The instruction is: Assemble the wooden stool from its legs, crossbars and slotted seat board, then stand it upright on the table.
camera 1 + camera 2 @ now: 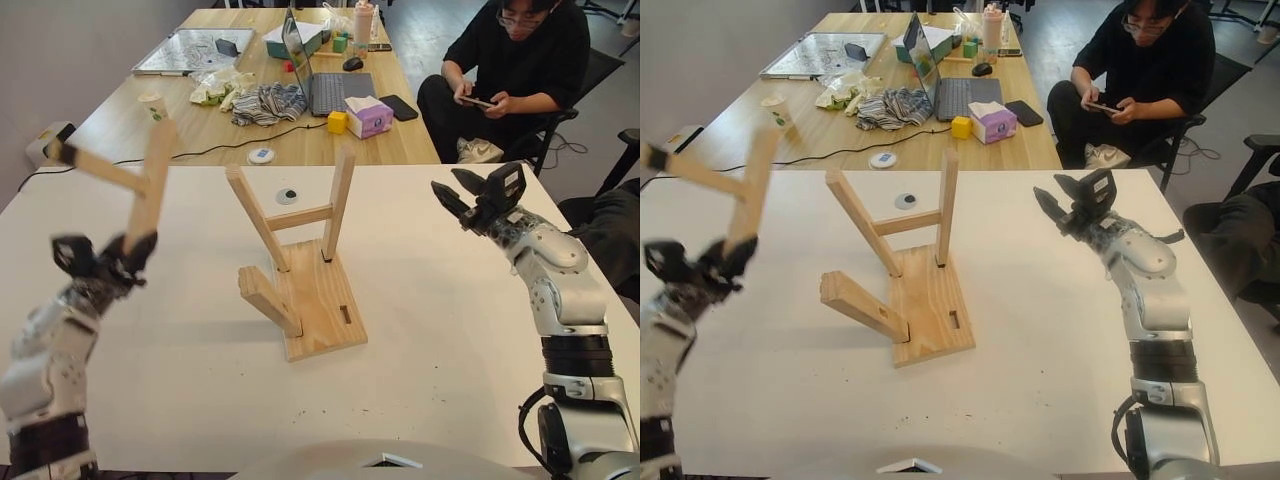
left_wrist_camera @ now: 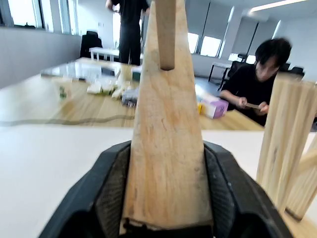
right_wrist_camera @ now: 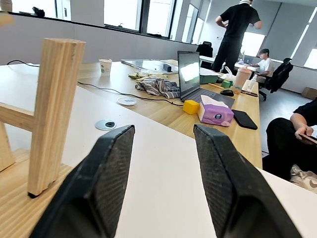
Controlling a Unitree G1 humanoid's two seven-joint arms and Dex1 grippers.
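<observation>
left eye view: one slotted seat board [image 1: 320, 310] is lying flat near the middle of the white worktop [image 1: 480, 340], with one open slot [image 1: 345, 315] showing near its right edge. four legs are showing in all. two of them, the left leg [image 1: 258, 218] and the right leg [image 1: 339, 203], are standing up from the board's far end, joined by one crossbar [image 1: 298, 217]. the left leg is leaning and the right leg is standing close to upright. a third leg [image 1: 268, 299] is standing slanted at the board's left edge, its lower end touching the board. the fourth leg [image 1: 152, 185] is rising from the left end effector [image 1: 108, 255], which is clamping the leg's lower end between both fingers [image 2: 109, 193] above the worktop's left side. a second crossbar [image 1: 98, 167] is sticking out from this leg toward the left, its free end in the air, making two crossbars in total. the held leg is sitting well apart from the seat board, to its left. the right end effector [image 1: 478, 195] is hovering above the worktop to the right of the standing pair, its fingers [image 3: 99, 188] partly open and gripping nothing, apart from the right leg.
</observation>
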